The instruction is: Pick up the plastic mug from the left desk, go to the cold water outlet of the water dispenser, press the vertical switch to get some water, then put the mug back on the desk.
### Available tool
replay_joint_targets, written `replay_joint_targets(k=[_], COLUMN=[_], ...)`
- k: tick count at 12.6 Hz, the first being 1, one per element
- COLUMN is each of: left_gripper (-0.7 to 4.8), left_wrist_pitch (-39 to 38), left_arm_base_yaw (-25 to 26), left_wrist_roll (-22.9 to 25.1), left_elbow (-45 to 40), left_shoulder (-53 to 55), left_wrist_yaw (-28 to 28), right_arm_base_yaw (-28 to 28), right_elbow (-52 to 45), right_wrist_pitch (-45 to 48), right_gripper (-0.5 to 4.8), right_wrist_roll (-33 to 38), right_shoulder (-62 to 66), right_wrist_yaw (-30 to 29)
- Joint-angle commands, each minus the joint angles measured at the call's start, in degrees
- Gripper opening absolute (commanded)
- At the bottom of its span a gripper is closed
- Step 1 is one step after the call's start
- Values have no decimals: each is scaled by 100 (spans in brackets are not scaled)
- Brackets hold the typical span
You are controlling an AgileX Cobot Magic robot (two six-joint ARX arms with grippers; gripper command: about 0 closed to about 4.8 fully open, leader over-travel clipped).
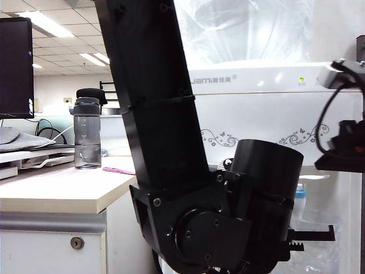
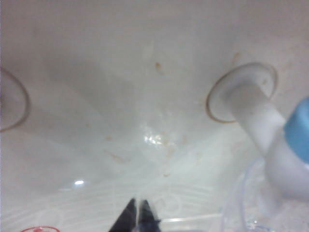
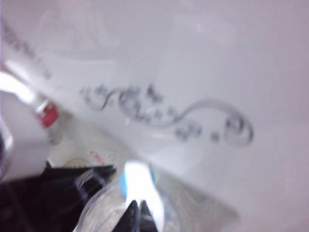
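In the exterior view the left arm fills the middle, its black wrist reaching into the recess of the water dispenser [image 1: 268,108], where the cold water outlet [image 1: 299,197] shows its light-blue collar just past the arm; the left desk [image 1: 57,194] beside it carries a grey bottle [image 1: 87,134], and the right arm hangs at the right edge, near the cabinet front. In the left wrist view the left gripper [image 2: 137,215] has its jaws drawn together, seemingly on the thin handle of the plastic mug [image 2: 251,203], whose clear rim curves just below the white tap and blue collar. In the right wrist view, which is blurred, the right gripper [image 3: 138,212] points at the blue collar with its jaws together and nothing between them, the crinkled mug just beneath. The vertical switch cannot be made out clearly. The risk, as I judge it, is that the right jaws slide off the slim lever or knock the mug rim, twisting the handle in the left jaws and spilling water.
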Motion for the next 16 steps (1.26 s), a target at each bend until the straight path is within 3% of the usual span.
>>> replay_joint_targets(k=[1,16], left_gripper=[-5,-5], left_wrist_pitch=[212,212], left_arm_base_yaw=[-9,-4], left_wrist_roll=[-37,-37], left_elbow=[50,52], left_shoulder=[-33,-33], left_wrist_yaw=[-35,-33], right_arm_base_yaw=[0,0], right_elbow=[177,188], right_wrist_pitch=[168,-343], right_gripper=[-1,-1], right_wrist_roll=[-24,-24], right_shoulder=[273,483], right_wrist_yaw=[2,2])
